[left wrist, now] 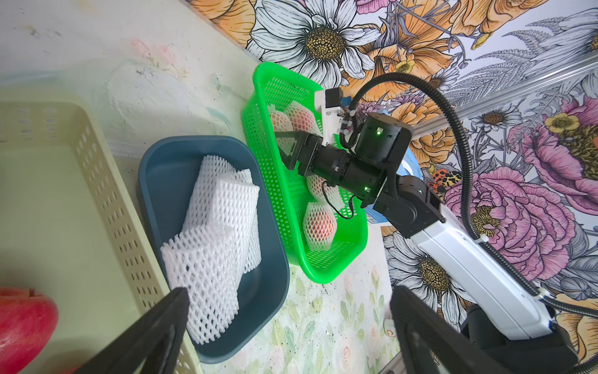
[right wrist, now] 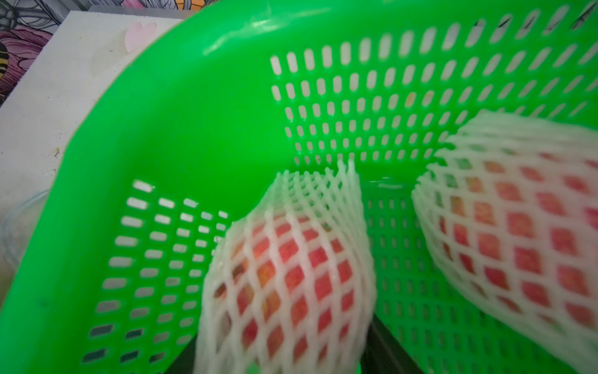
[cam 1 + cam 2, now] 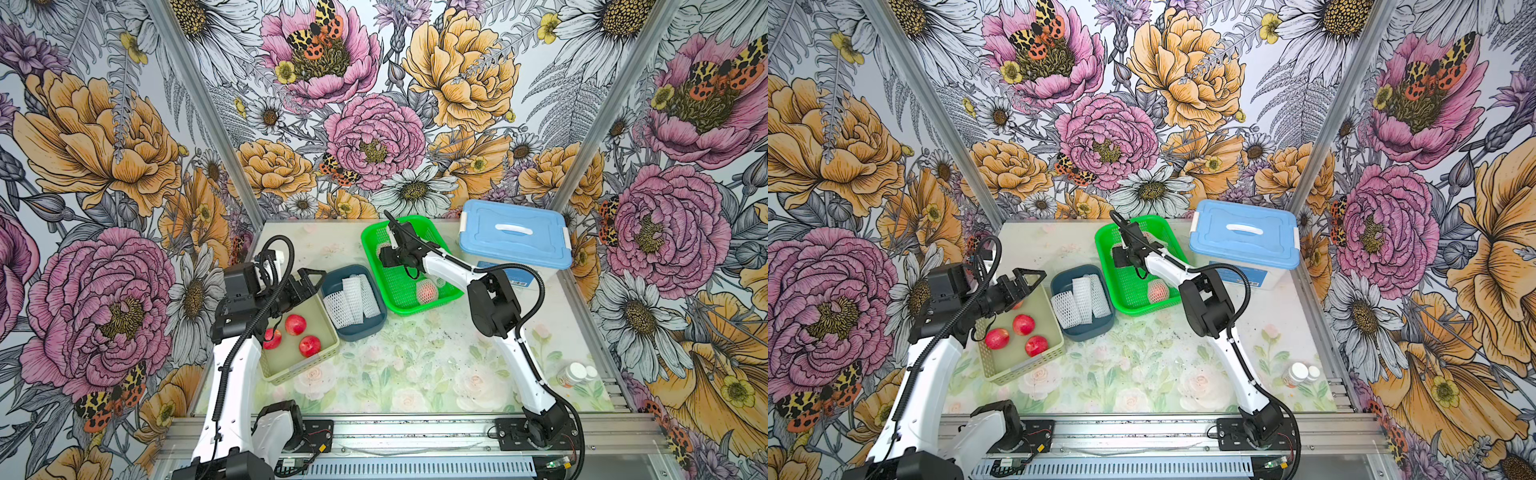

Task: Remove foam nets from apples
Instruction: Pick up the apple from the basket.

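Note:
My right gripper [image 3: 386,254] reaches into the far end of the green basket [image 3: 415,308]. In the right wrist view its dark fingers are on both sides of an apple in a white foam net [image 2: 291,265]; my right gripper [image 2: 284,356] is closing on it. Another netted apple [image 2: 517,233] lies beside it, and one more [image 3: 427,291] sits at the basket's near end. Four bare red apples [image 3: 295,324] rest in the cream basket [image 3: 291,370]. Empty foam nets [image 3: 353,301] are piled in the dark blue tub [image 3: 362,333]. My left gripper [image 3: 311,276] hovers open over the cream basket's far edge, holding nothing.
A white box with a blue lid [image 3: 513,239] stands right of the green basket, close to my right arm. Two small white-capped bottles [image 3: 575,374] sit at the table's right near edge. The cream basket, blue tub and green basket stand side by side.

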